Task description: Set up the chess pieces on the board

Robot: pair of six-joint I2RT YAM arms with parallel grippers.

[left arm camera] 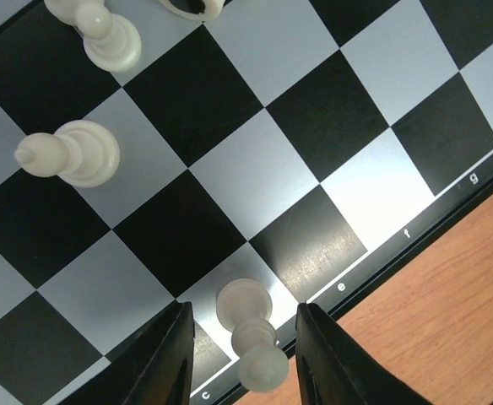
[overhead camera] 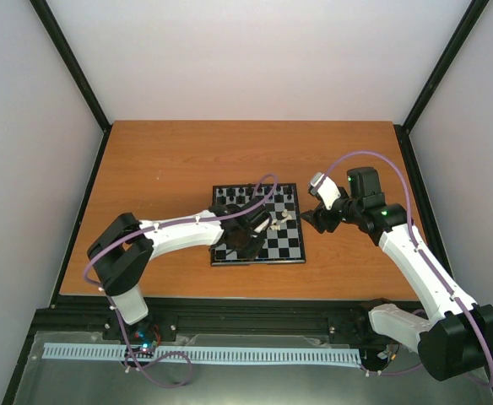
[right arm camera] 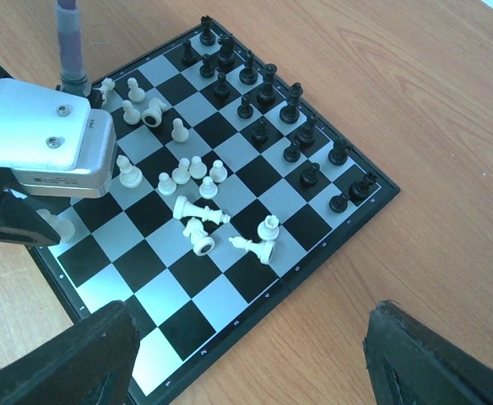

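The board (overhead camera: pixel 289 250) lies mid-table. Black chess pieces (right arm camera: pixel 263 84) stand in two rows along its far side. Cream-white pieces (right arm camera: pixel 192 173) cluster mid-board, and four (right arm camera: pixel 200 211) lie toppled. My left gripper (overhead camera: pixel 248 243) is low over the board's near edge. In the left wrist view it (left arm camera: pixel 242 354) is open, its fingers (left arm camera: pixel 169 363) on either side of an upright white piece (left arm camera: pixel 245 305) on a pale edge square, with gaps on both sides. Two more white pieces (left arm camera: pixel 69 156) stand nearby. My right gripper (right arm camera: pixel 246 354) is wide open and empty above the board's right edge.
The board rests on an orange-brown wooden table (overhead camera: pixel 162 160) with black frame posts at its corners. The left arm's purple cable (overhead camera: pixel 263 190) arcs over the board. The left arm's silver wrist camera (right arm camera: pixel 44 152) covers part of the board in the right wrist view.
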